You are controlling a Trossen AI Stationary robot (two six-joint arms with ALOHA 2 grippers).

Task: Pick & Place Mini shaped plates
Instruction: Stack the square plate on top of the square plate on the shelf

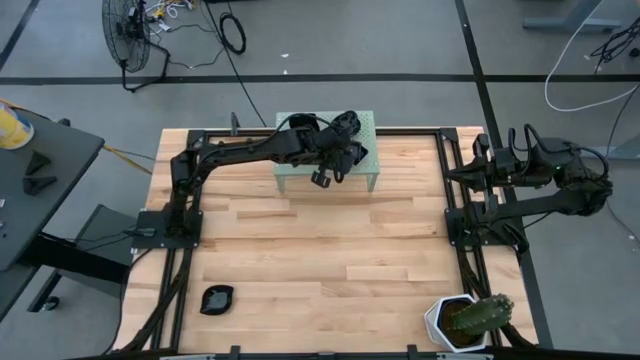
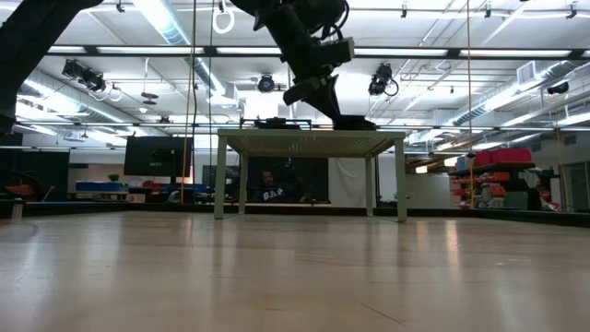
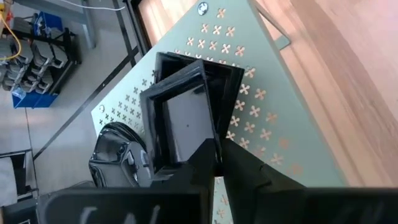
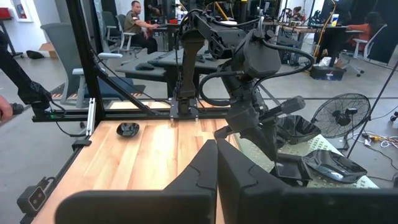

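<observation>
A pale green perforated stand [image 1: 368, 122] stands at the table's far middle. On it lie black square mini plates [image 3: 186, 118], stacked askew, and two wavy plates [image 3: 115, 158] beside them. Another mini plate [image 1: 216, 298] lies alone near the table's front left. My left gripper [image 3: 216, 163] reaches over the stand and is shut on the top square plate; the low view shows it slanting down onto the stand top [image 2: 343, 112]. My right gripper [image 4: 216, 163] waits shut at the table's right side, holding nothing. My left gripper pinches the top square plate's raised rim [image 3: 213, 148] between its two fingers, at one side of the plate. The fingers slant down from above, coming from the table's left. The plate still lies on the square plate under it, on the stand.
A white hexagonal pot with a cactus [image 1: 465, 320] stands at the front right corner. Black frame rails [image 1: 450, 200] run along both sides of the table. The wooden table top [image 1: 330, 250] lies between the stand and the lone plate. People sit at desks [image 4: 140, 22] beyond the table.
</observation>
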